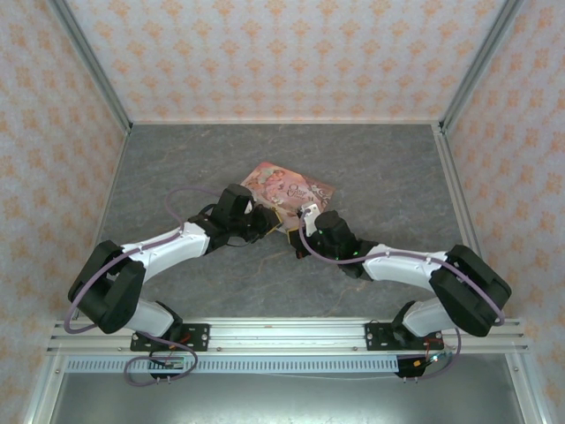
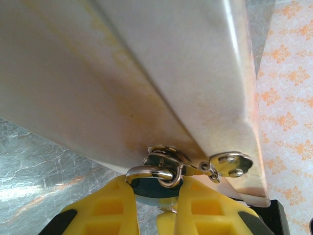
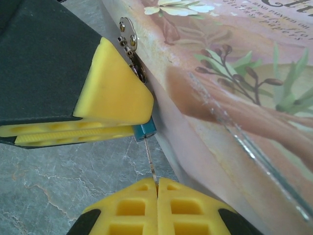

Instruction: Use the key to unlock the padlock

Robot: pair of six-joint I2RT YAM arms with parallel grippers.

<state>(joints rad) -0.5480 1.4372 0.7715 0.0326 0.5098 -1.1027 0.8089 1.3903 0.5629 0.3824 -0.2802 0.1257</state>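
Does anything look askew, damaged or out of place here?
Nothing spilled or damaged. The pink tin box lies askew on the table; the left gripper pinches the padlock at its near corner, the right gripper holds the key.

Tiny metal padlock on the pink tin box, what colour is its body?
Padlock body: teal blue, clearest in right wrist view.

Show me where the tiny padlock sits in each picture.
Top external: too small to tell; look at the near edge of the pink tin box.
Left wrist: padlock bottom centre, clamped in the left gripper.
Right wrist: its blue body left of centre, under that gripper's yellow finger.
Shared landmark: the pink tin box.
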